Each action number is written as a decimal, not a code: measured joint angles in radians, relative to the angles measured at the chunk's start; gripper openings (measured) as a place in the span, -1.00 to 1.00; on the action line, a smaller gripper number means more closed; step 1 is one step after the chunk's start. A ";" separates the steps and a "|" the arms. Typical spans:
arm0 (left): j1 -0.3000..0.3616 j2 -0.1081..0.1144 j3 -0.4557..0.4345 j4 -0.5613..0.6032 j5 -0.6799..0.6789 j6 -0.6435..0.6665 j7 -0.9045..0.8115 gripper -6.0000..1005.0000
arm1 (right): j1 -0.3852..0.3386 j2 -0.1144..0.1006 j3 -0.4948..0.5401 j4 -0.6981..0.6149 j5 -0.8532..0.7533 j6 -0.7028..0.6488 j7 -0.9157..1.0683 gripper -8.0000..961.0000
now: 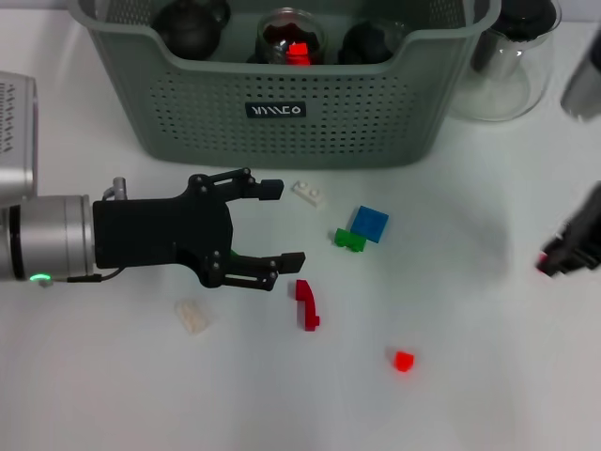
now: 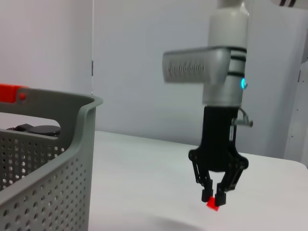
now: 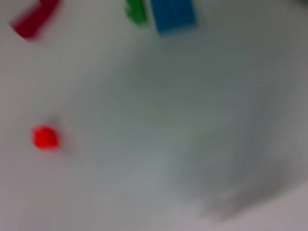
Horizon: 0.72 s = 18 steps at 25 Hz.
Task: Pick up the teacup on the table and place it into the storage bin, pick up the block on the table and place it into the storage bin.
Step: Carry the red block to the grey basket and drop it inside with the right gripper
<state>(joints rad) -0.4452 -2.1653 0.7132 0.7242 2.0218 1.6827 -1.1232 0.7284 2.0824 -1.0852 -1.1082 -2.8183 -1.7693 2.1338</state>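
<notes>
The left gripper [image 1: 279,224], jaws spread and empty, hovers near the bin [image 1: 282,103] (glassware already inside), while blocks remain scattered on the table [image 1: 470,329].

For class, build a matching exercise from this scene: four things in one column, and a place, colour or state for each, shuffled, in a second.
Column one:
1. storage bin
2. blue block
3. left pincer
4. small red block

Column two:
A. open, holding nothing
B. grey-green, with perforated walls
C. right beside the green block
D. alone, nearest the robot

Pairs: 1-B, 2-C, 3-A, 4-D
</notes>
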 joint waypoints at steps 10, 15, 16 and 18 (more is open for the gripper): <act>0.031 0.005 -0.026 0.013 0.015 0.000 0.001 0.75 | 0.220 -0.026 0.062 0.043 0.280 -0.058 -0.005 -0.56; 0.036 0.005 -0.052 0.019 0.041 0.007 0.002 0.75 | 0.359 -0.026 0.129 0.087 0.324 -0.017 0.022 -0.56; 0.036 0.005 -0.054 0.019 0.044 0.008 0.002 0.75 | 0.380 -0.028 0.146 0.092 0.330 -0.004 0.034 -0.56; 0.036 0.005 -0.055 0.019 0.046 0.008 0.002 0.75 | 0.425 -0.034 0.173 0.102 0.338 0.034 0.062 -0.55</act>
<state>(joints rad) -0.4092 -2.1598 0.6579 0.7427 2.0681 1.6905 -1.1213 1.1532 2.0480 -0.9127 -1.0058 -2.4807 -1.7350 2.1961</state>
